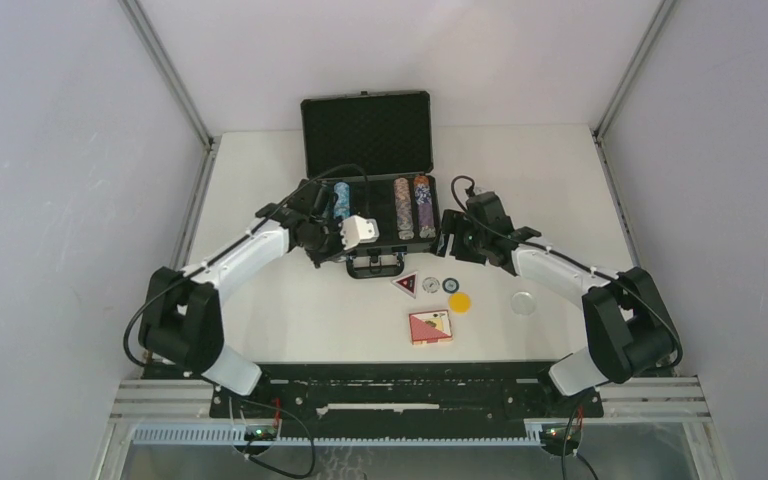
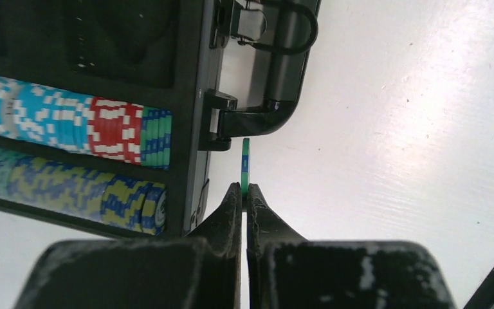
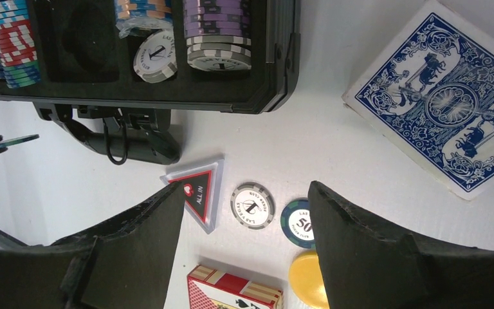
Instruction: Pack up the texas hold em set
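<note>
The black briefcase stands open at the back, its tray holding rows of chips. My left gripper is shut on a green chip, held edge-on above the table just outside the case's front wall, near the handle. My right gripper hangs open above a grey-and-white chip and a blue chip. A triangular "ALL IN" button, a yellow round button, a red card deck and a blue deck lie on the table.
A clear round disc lies right of the loose pieces. Grey walls enclose the white table on the left, right and back. The arm bases sit at the near edge.
</note>
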You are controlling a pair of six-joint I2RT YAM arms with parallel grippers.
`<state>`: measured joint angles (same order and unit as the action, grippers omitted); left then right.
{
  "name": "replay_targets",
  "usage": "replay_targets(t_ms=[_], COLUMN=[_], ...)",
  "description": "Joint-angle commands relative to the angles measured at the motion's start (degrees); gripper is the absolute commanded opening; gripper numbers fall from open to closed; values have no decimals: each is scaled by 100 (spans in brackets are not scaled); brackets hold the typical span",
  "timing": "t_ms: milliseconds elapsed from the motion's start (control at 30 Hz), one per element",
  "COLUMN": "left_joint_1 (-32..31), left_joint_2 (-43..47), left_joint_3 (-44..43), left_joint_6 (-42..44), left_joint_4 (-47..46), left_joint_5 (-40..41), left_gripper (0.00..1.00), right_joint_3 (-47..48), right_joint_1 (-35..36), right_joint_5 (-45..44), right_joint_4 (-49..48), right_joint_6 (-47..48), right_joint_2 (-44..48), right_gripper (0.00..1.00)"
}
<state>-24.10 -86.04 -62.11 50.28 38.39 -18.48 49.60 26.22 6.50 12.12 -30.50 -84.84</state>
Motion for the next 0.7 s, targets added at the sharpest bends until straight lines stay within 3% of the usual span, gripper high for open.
replay_targets(t_ms=[0,667], left_joint_1=[141,289], left_joint_2=[-243,-1051], left_joint_3=[-575,-1129], left_joint_6=[279,287], left_joint_4=[174,-50], left_joint_5=[-104,238], left_gripper=[0,0], right_joint_3=[101,133], right_joint_1=[-49,-117], right_joint_5=[-44,-45], right_joint_4=[-186,-162], right_joint_6=[141,215], right_joint_2=[-36,-166], right_gripper=[79,79])
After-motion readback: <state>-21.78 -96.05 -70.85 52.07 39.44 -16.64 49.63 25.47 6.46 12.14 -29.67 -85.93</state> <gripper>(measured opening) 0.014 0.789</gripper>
